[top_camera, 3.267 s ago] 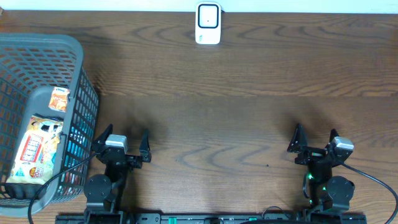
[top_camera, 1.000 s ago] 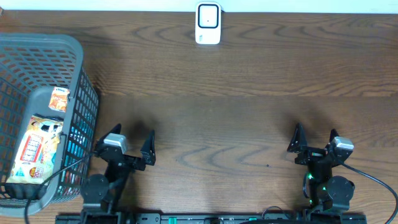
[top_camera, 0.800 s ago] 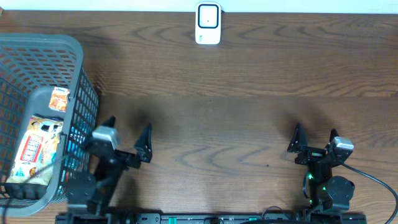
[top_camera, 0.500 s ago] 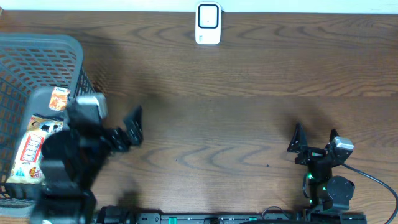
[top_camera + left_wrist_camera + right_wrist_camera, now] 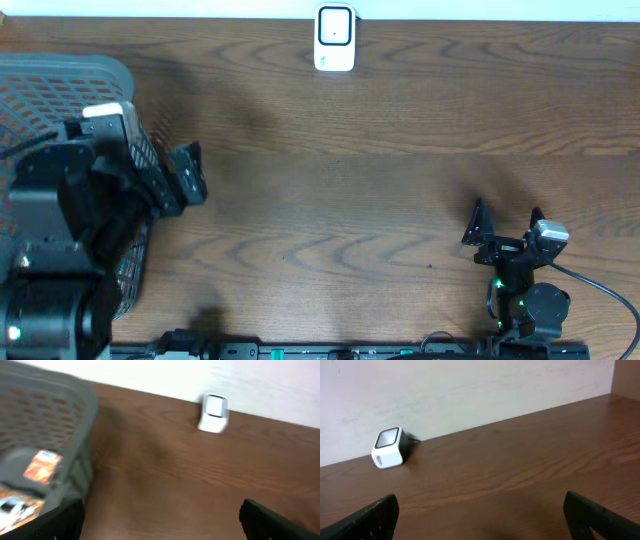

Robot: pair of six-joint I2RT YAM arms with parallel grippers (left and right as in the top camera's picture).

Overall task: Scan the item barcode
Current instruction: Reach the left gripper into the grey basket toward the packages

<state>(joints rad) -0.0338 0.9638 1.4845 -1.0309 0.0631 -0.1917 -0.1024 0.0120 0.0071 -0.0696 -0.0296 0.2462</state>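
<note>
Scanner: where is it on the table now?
Overhead, the scanner stands top centre, against the wall, well right of the basket.

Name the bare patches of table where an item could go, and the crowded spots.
Free: the wide middle of the table, between the scanner at the far edge, the basket at left and the right gripper at the near edge. Crowded: the left side, where the left arm hangs over the basket.
</note>
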